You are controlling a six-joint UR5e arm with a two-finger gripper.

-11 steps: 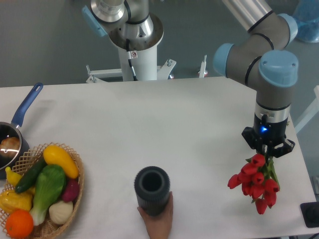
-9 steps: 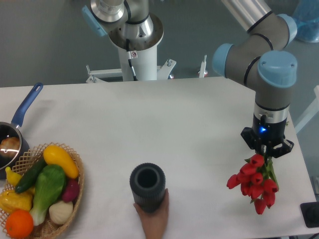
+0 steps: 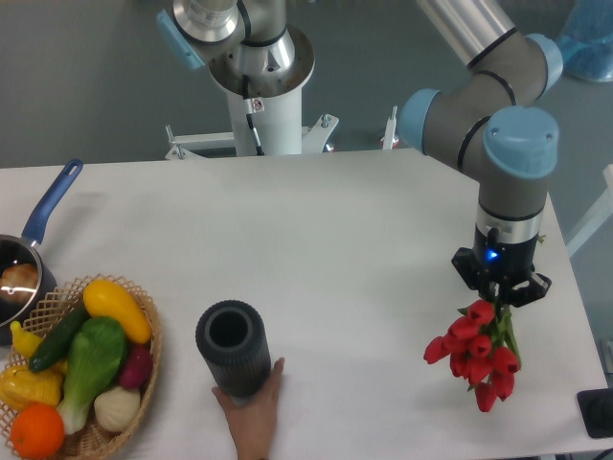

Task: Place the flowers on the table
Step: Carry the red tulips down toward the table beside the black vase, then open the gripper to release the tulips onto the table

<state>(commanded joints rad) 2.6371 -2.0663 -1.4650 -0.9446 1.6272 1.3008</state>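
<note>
Black two-finger gripper (image 3: 500, 299) holds the bunch of red tulips with green stems (image 3: 474, 356) above the big white table (image 3: 326, 249) — next, go down and let go.

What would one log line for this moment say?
end effector: shut on flowers | flowers: hanging over table right side | vase: held by hand

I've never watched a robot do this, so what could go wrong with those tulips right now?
The flowers hang from the gripper near the table's right edge, so once released they might roll or slip off. A person's hand is sliding the dark vase; if either wanders, arm and hand could meet.
</note>
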